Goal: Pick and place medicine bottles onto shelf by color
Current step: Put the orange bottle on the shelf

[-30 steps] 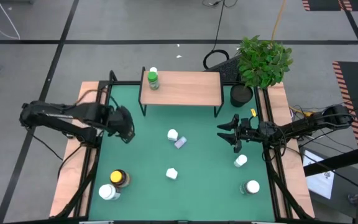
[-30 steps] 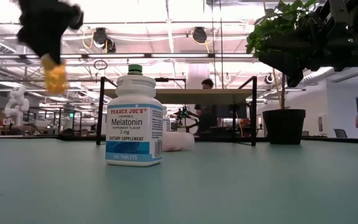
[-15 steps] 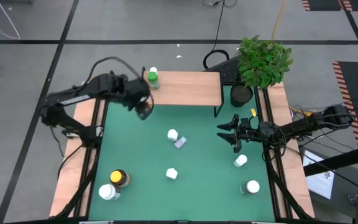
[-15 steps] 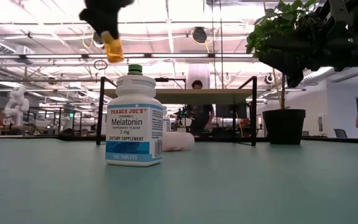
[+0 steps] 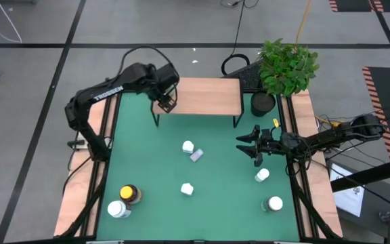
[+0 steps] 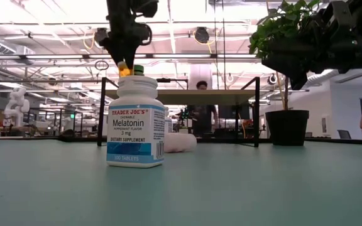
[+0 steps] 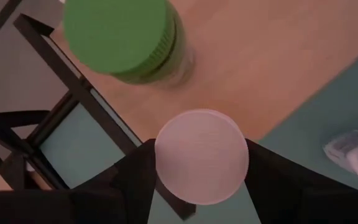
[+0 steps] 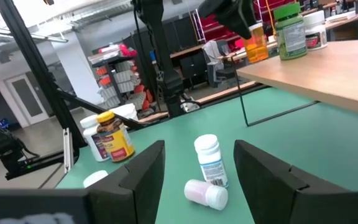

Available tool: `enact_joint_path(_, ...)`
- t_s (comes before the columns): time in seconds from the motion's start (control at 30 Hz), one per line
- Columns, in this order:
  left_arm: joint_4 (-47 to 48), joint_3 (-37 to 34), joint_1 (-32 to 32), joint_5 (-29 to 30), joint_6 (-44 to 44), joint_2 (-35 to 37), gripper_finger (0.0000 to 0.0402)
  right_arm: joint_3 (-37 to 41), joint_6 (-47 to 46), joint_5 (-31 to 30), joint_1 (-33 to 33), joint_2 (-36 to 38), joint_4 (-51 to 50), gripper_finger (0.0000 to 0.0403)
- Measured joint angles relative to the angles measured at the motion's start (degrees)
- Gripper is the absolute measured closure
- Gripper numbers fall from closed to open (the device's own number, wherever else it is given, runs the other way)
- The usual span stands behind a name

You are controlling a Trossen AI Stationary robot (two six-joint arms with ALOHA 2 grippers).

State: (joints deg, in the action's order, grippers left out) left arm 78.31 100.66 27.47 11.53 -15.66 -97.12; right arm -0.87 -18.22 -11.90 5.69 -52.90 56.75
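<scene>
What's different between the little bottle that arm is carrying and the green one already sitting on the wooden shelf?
The orange bottle is clear orange with a white cap; the green bottle is green with a green cap. The orange one hangs in the left gripper, above the shelf's edge; the green one stands on the shelf. The orange one looks slimmer. Both are upright, side by side at the same end of the shelf.
</scene>
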Motion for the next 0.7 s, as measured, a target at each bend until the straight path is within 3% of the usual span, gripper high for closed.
enact_joint_path(0.4,-2.2,0.0,0.3,-0.9,1.1,-2.2,0.0179,0.0,0.1,0.0,0.0,0.0,0.0,0.0215)
enact_joint_path(0.7,-2.1,0.0,0.3,-0.8,1.3,-3.1,0.0116,0.0,-0.6,0.0,0.0,0.0,0.0,0.0215)
